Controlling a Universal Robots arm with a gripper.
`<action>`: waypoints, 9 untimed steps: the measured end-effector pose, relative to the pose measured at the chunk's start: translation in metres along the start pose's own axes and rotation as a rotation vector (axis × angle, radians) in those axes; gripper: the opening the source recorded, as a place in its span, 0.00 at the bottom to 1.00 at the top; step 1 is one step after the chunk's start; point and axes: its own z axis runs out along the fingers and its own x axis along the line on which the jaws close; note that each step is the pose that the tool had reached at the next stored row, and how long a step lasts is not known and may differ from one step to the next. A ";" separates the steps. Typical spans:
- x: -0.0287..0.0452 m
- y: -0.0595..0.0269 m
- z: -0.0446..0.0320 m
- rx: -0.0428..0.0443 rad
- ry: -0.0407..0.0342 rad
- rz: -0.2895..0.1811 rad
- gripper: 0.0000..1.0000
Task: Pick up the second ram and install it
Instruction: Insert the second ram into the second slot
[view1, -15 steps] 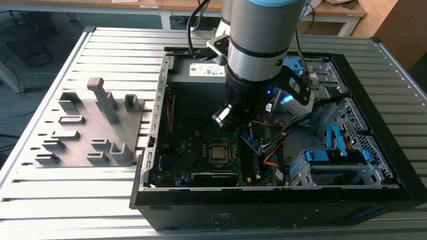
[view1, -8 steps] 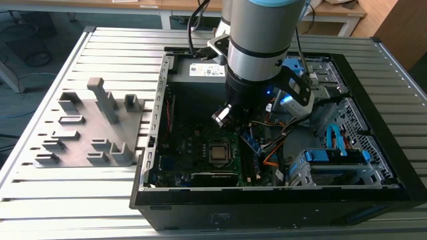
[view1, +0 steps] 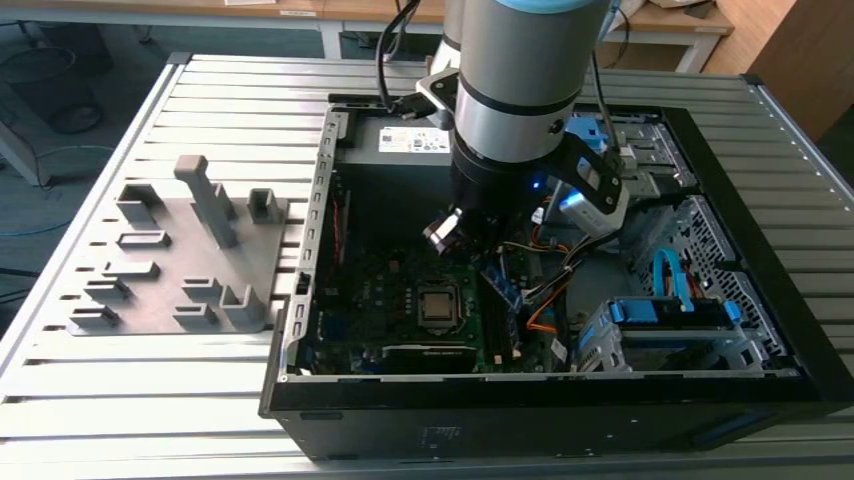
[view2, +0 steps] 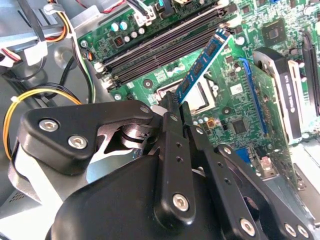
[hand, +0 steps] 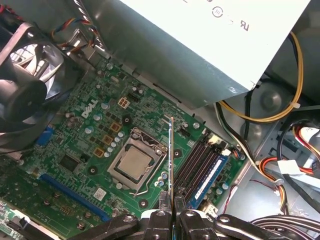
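Closest up is the black, jointed metal tool (view2: 177, 104), and it's pressed together on the second ram (view2: 201, 64), a thin, long blue-green memory stick with black chips. Looks like it's pinched near one end, with the rest poking out past the tips. The stick hangs over the green motherboard (hand: 75, 132), edge-on in the first wrist view, between the square silver processor socket (hand: 134, 162) and the row of black memory slots (hand: 192, 159). As far as I can tell it's touching neither, so it's not seated yet. The slot farthest from the socket already has a blue stick (hand: 211, 174) in it. All of this is inside the open black computer case (view1: 534, 400) on the slatted metal bench (view1: 160, 420), with a grey plastic fixture (view1: 174, 270) beside it on the exterior view's left. Handling-wise I'd guess the stick is light and stiff but fragile, being a thin board with bare chips. Best gripped gently on the flat faces near an end, clear of the contact edge, since any sideways twist could crack it.
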 end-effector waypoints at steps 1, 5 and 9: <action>0.0000 0.0000 0.0000 0.0002 -0.0001 0.003 0.14; 0.0000 0.0000 0.0000 0.0008 -0.0004 0.014 0.14; 0.0000 0.0000 0.0001 0.0015 -0.0008 0.024 0.14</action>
